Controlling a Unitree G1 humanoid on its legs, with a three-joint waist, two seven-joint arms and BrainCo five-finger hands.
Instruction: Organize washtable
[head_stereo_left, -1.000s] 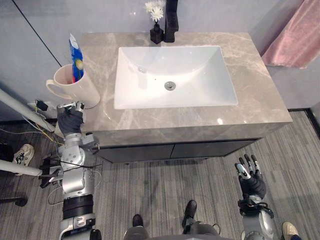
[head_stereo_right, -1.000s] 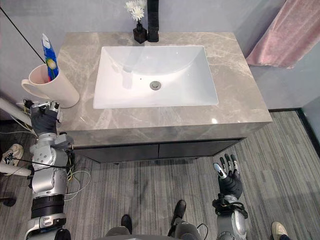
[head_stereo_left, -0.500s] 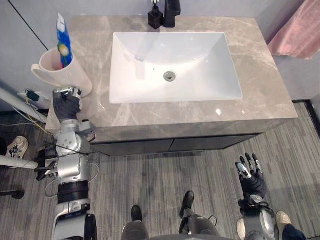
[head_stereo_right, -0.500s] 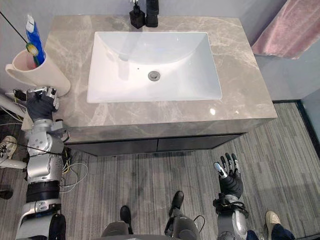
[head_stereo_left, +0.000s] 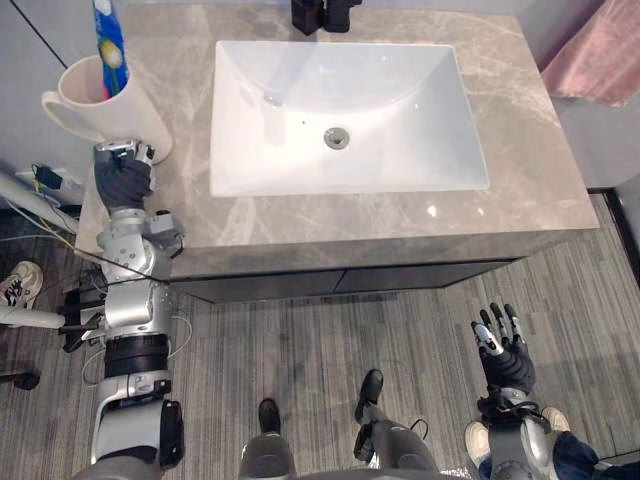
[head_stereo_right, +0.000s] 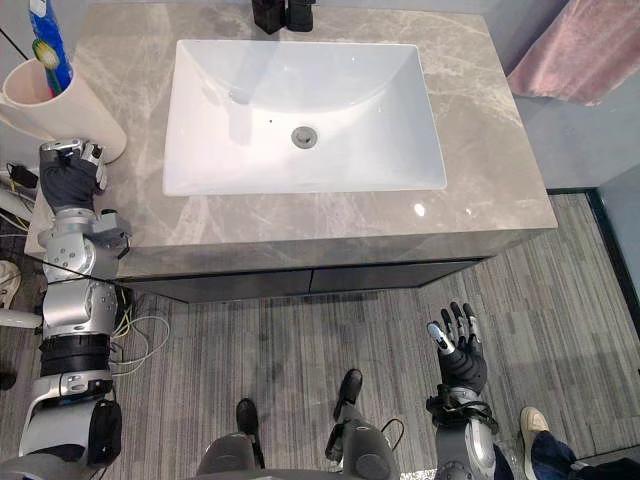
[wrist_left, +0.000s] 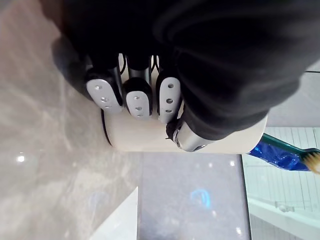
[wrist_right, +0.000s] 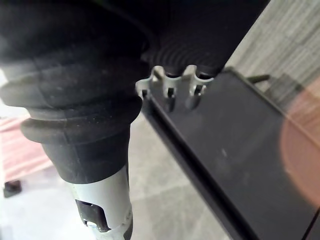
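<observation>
Left eye view: mug (head_stereo_left: 105, 105) upright

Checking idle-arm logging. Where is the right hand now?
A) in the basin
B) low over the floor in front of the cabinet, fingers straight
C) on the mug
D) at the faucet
B: the right hand hangs over the floor in front of the cabinet, fingers straight and holding nothing. The left hand is the one at the mug.
</observation>
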